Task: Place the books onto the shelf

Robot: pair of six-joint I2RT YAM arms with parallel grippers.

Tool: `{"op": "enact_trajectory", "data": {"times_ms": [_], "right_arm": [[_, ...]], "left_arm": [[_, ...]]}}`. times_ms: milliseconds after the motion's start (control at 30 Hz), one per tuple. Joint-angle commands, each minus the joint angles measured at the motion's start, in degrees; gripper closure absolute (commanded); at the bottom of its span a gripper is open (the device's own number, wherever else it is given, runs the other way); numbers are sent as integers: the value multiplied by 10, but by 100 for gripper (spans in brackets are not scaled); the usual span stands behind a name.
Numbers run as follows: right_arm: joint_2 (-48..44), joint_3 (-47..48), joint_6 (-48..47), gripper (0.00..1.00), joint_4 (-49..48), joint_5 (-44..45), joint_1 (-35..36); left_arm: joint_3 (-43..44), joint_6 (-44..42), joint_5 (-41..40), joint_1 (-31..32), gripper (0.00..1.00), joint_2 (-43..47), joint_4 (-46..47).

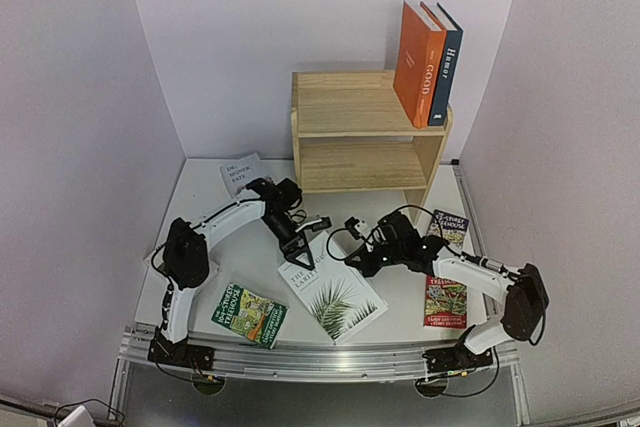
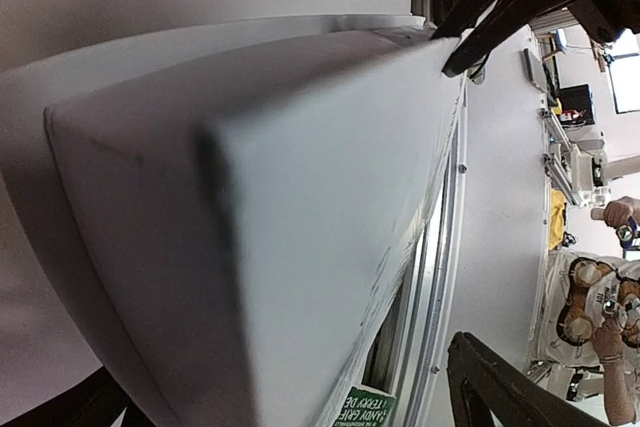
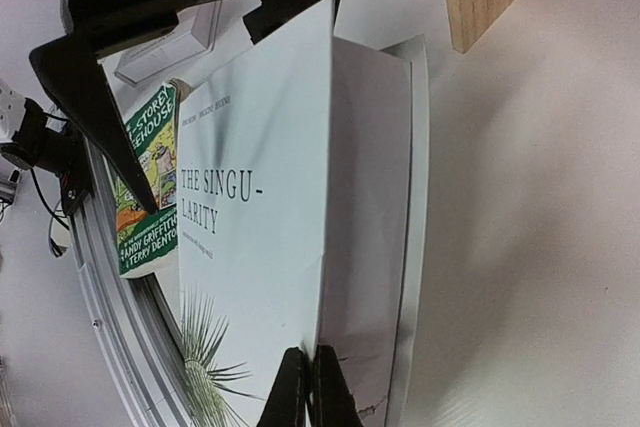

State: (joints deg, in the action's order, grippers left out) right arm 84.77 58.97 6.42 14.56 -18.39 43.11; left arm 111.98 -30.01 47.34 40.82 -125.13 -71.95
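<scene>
Midway across the table (image 1: 205, 187), lying face up: white palm-leaf book (image 1: 335, 299). Straddled at its far end by the left gripper (image 1: 300, 251), jaws spread wide, fingers (image 3: 95, 97) either side of the cover. Met at its long edge by the right gripper (image 3: 308, 372), clenched shut, grasping nothing. Further back, orange book (image 1: 418, 65) and dark blue book (image 1: 445, 65) upright atop the shelf (image 1: 350, 112), right end. Scattered around: Treehouse paperbacks (image 1: 249, 315), another white book (image 1: 240, 173).

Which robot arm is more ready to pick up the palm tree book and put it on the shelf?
Left. The left gripper is wide open with an edge of the palm tree book between its fingers, on the side facing the shelf. The right gripper is shut, its tips just at the book's edge.
</scene>
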Motion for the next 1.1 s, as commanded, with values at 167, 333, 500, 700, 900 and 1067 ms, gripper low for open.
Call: {"op": "enact_trajectory", "data": {"times_ms": [167, 333, 500, 700, 900, 1067], "right_arm": [[-17, 33, -39, 100, -21, 10, 0], [-11, 30, -31, 100, -22, 20, 0], [-7, 25, -22, 100, -23, 39, 0], [-11, 40, 9, 77, -7, 154, 0], [-25, 104, 12, 30, 95, 409, 61], [6, 126, -43, 28, 98, 583, 233]], "left_arm": [[-17, 37, 11, 7, 28, 52, 55], [-22, 55, 14, 10, 79, 58, 61], [-18, 80, 10, 10, 100, 67, 52], [12, 164, -38, 4, 100, 65, 27], [-14, 258, -85, -14, 99, 96, 52], [-20, 353, -56, -26, 96, 114, 100]]}}
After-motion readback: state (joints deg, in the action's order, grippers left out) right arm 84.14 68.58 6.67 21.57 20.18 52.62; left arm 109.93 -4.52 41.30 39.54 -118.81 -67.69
